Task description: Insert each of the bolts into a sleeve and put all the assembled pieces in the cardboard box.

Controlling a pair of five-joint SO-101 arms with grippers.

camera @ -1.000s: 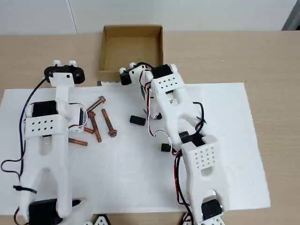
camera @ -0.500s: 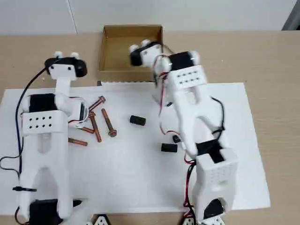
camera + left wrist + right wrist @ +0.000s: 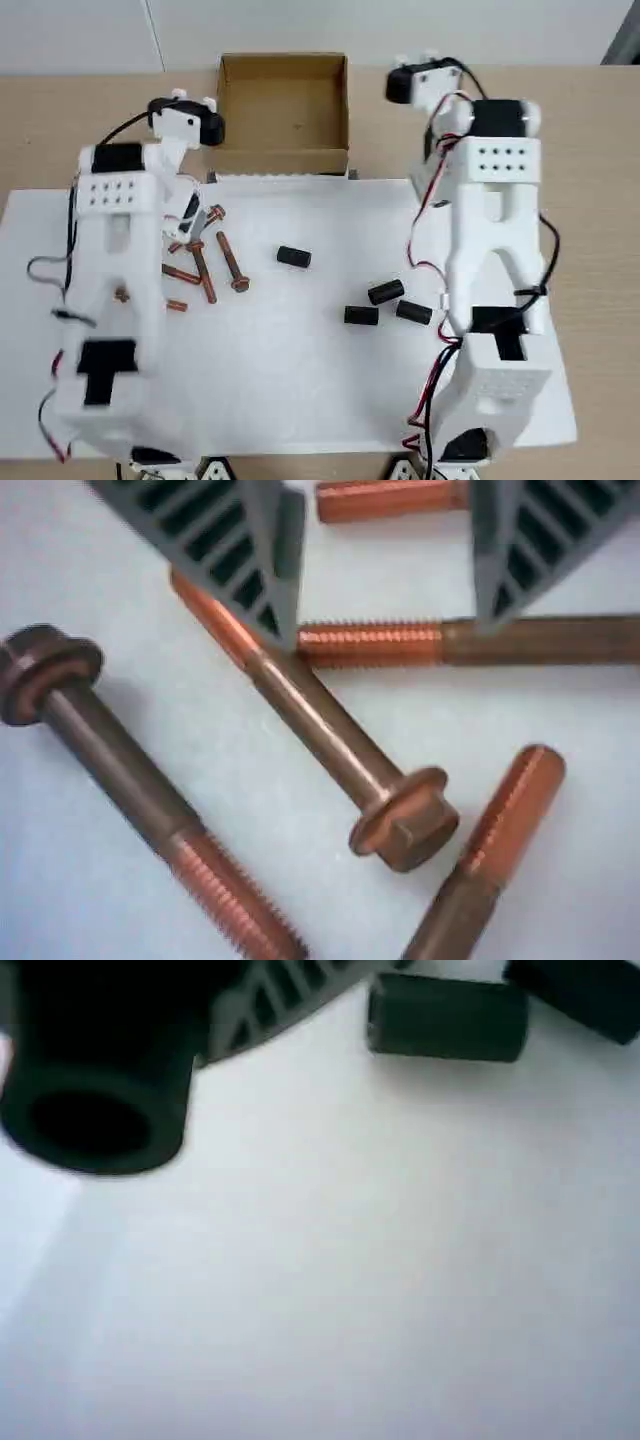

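While the left arm hangs over the scattered bolts (image 3: 205, 262) on the left part of the white sheet (image 3: 300, 400), the left fingers (image 3: 240, 540) are spread wide with nothing in them. A long bolt (image 3: 450, 640) lies with its threaded end in the gap, running from tip to tip rather than across. A flange-head bolt (image 3: 330, 740) slants under one tip. Can't tell if the tips actually touch either one.

Over on the other side, the right fingers (image 3: 270, 1005) look clamped on a black sleeve (image 3: 95, 1110), with its bore facing the wrist cam, up off the sheet. Four loose sleeves (image 3: 385, 292) sit on the sheet: three bunched near the right arm, plus a lone sleeve (image 3: 293, 257) toward the bolts.

The cardboard box (image 3: 283, 110) is at the far edge of the sheet on the wooden desk (image 3: 580, 150). It's between the two arms' wrists, and the left one is near its left wall.
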